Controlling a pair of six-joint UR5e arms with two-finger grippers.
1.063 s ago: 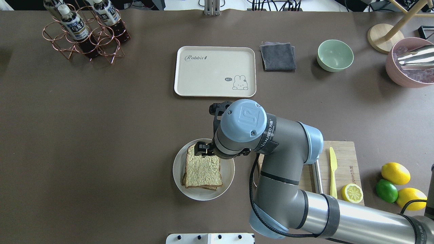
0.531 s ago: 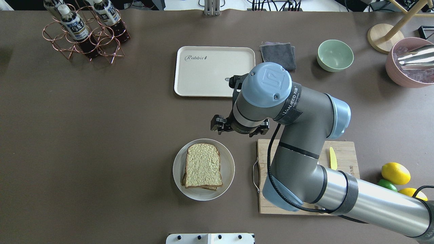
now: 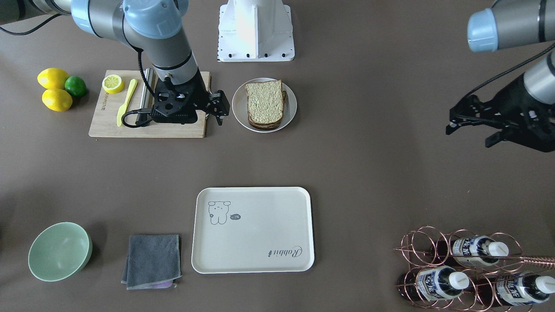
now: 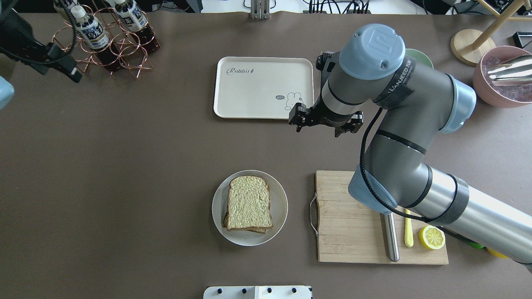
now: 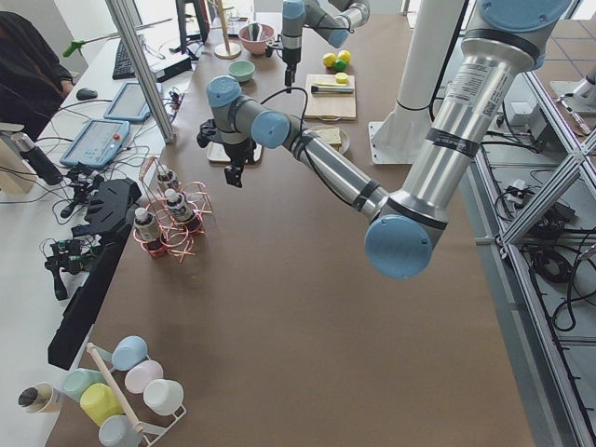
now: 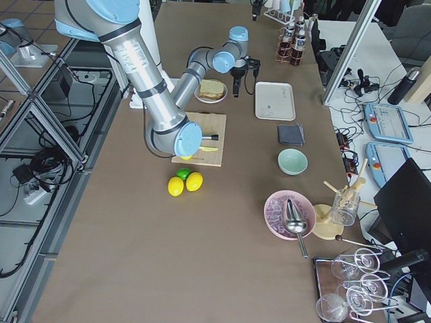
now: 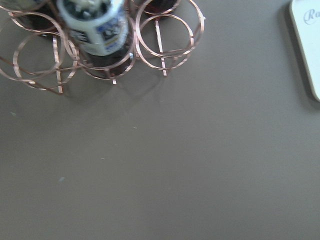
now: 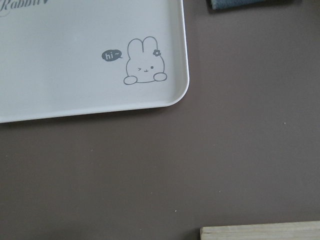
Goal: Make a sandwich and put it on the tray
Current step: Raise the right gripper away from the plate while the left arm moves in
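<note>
— Where is the sandwich (image 4: 249, 203) sitting?
— On the plate (image 4: 217, 207), beside the board (image 4: 341, 220), well apart from the tray (image 4: 257, 93) reading "Rabbit" and "hi~".
— And the claws?
— The right claw (image 4: 322, 126) is hanging spread wide, empty, at the tray's corner. The left claw (image 3: 468, 134) is gaping empty near the bottles (image 4: 91, 31).

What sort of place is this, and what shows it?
Probably a robotics lab staged as a kitchen: the right arm reaches over a table, teach pendants lie beside it, and the sandwich sits on a plate.

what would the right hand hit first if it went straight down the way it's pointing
The right hand would probably meet bare table between the tray and the wooden cutting board; the exact spot is unclear.
</note>
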